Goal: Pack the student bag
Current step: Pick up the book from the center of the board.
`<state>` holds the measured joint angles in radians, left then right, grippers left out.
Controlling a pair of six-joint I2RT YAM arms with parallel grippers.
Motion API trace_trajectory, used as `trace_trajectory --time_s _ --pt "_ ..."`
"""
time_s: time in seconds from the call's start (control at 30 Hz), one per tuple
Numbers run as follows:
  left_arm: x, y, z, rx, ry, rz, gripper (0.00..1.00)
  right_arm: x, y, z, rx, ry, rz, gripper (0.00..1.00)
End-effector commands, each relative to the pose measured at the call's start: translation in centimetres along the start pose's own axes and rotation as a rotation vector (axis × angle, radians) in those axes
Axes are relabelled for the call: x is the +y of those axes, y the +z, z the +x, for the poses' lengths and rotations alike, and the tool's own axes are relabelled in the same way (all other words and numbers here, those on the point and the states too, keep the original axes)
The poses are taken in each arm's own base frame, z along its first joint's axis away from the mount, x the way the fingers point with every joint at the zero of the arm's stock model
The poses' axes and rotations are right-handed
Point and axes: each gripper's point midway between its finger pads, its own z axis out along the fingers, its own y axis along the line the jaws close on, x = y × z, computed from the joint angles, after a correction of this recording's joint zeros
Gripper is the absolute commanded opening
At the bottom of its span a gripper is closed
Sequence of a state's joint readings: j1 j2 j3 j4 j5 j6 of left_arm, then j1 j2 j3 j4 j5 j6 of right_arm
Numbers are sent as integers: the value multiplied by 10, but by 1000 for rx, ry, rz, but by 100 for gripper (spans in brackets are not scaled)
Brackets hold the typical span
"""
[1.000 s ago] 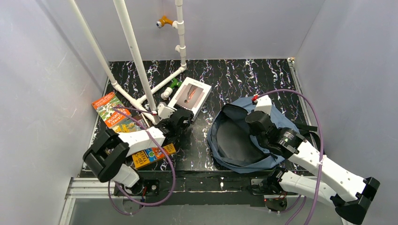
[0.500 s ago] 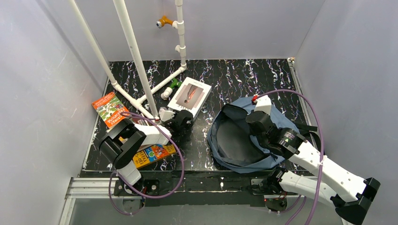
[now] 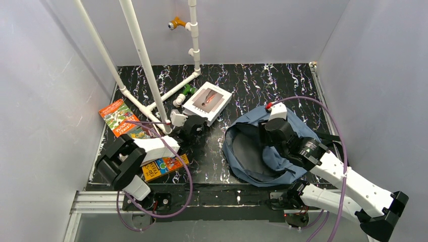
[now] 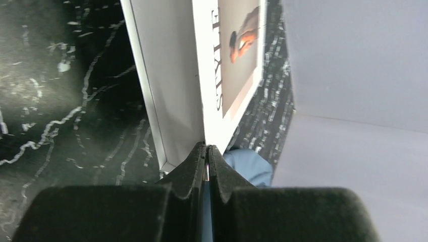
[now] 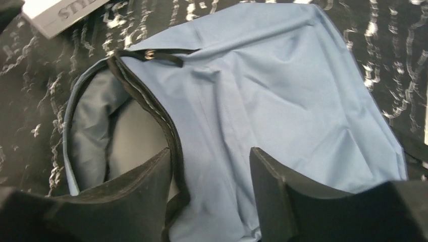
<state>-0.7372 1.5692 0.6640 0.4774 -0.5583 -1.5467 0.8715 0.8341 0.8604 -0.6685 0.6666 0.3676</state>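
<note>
The student bag lies on its side at the right of the black table, dusty blue with a black zipper rim and its mouth facing left. My right gripper hovers over its upper flap with the jaws open. In the right wrist view the bag fills the frame, and the zipper rim runs beside the left finger of the right gripper. My left gripper is shut on the near edge of a white book marked STYLE. The top view shows that book just beyond the left gripper.
White pipes slant across the back left, close to the left arm. An orange-green book and another colourful book lie at the left. A green fitting sits by the pipe base. Grey walls enclose the table.
The left gripper has shut on the white book, which has shifted slightly to the right. The right gripper has opened and let go of the bag's rim; the bag's mouth has sagged narrower.
</note>
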Motion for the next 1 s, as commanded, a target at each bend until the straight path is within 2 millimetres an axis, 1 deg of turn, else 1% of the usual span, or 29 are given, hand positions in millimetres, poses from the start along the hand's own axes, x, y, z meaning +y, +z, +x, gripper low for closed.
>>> trace_trajectory --time_s 0.0,0.03,0.1,0.17,0.23,0.3,0.33,0.37,0.4,0.47,0.5,0.53,0.57,0.6,0.63,0.67,0.73,0.8,0.9,0.97 --pt "-29 -20 -18 -5 3 70 0 55 -5 -26 -32 -43 -279 73" --pt "-31 -22 -17 6 -13 68 0 66 -6 -29 -16 -43 -327 77" --pt "-36 -24 -15 24 -33 72 0 83 -9 -42 -1 21 -381 84" --pt "-40 -26 -12 44 -49 75 0 97 -11 -57 -11 135 -412 97" --pt "-42 -27 -11 56 -68 73 0 105 -6 -72 -4 276 -420 98" --pt "-43 -28 -9 65 -76 69 0 116 1 -85 26 372 -477 99" --pt "-43 -28 -8 71 -78 68 0 120 9 -92 39 426 -497 98" --pt "-43 -28 -7 78 -81 66 0 122 17 -94 71 484 -515 98" --pt "-45 -30 -5 94 -91 68 0 110 66 -92 190 717 -561 98" --pt "-47 -32 -1 119 -91 68 0 106 102 -88 236 849 -633 98" --pt "-45 -33 1 133 -106 62 0 106 123 -83 272 880 -654 98" --pt "-43 -33 3 144 -134 52 0 103 136 -83 277 884 -656 98" --pt "-41 -33 4 150 -149 47 0 102 155 -75 296 887 -634 98" --pt "-42 -33 -3 113 -127 54 0 110 171 -63 370 905 -680 98" --pt "-43 -35 -11 83 -130 61 0 121 183 -58 412 931 -746 98" --pt "-46 -36 -13 82 -119 71 0 126 189 -55 443 940 -784 99" --pt "-51 -40 -20 64 -100 84 0 128 200 -40 499 945 -776 99" --pt "-51 -40 -21 76 -111 83 0 126 212 -32 525 937 -750 98" --pt "-52 -41 -15 119 -143 76 0 121 227 -25 516 921 -706 98" --pt "-52 -41 -10 145 -147 73 0 124 232 -23 533 951 -723 98"
